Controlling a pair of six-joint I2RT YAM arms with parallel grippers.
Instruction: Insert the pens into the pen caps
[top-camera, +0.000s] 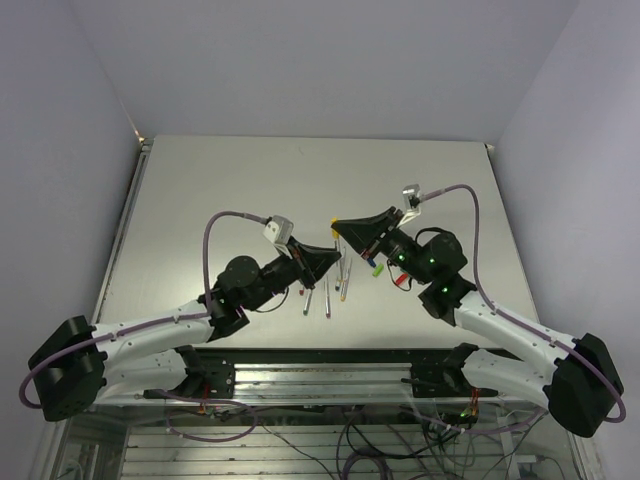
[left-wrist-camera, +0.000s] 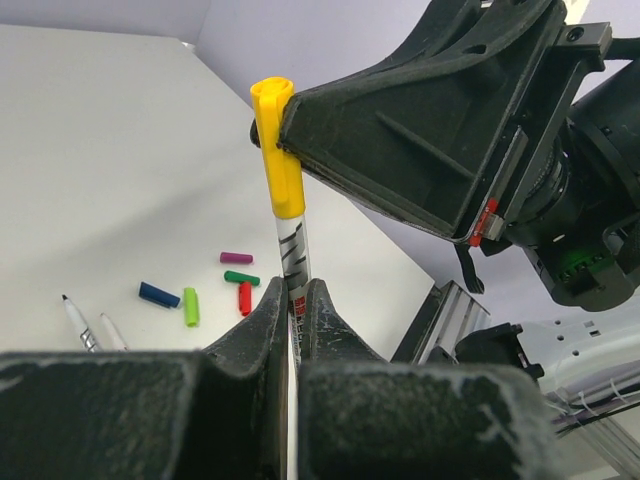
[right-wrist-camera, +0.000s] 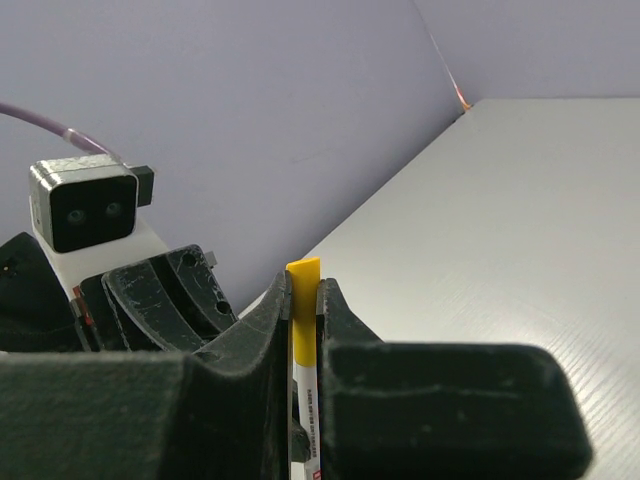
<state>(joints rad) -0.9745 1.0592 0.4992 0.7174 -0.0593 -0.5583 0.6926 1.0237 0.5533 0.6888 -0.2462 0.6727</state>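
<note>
Where both arms bend inward from the near edge and meet above the table, the left tool is clamped on a pen that sticks out past its fingertips. The pen's far end sits inside the yellow cap, which the right tool pinches. Beyond, five loose caps, blue, light green, red, dark green and magenta, and other pens lie on the table.

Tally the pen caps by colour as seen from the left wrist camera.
Yellow cap: 1, on the pen in the left gripper
Magenta cap: 1
Dark green cap: 1
Red cap: 1
Blue cap: 1
Light green cap: 1
Total: 6
</note>
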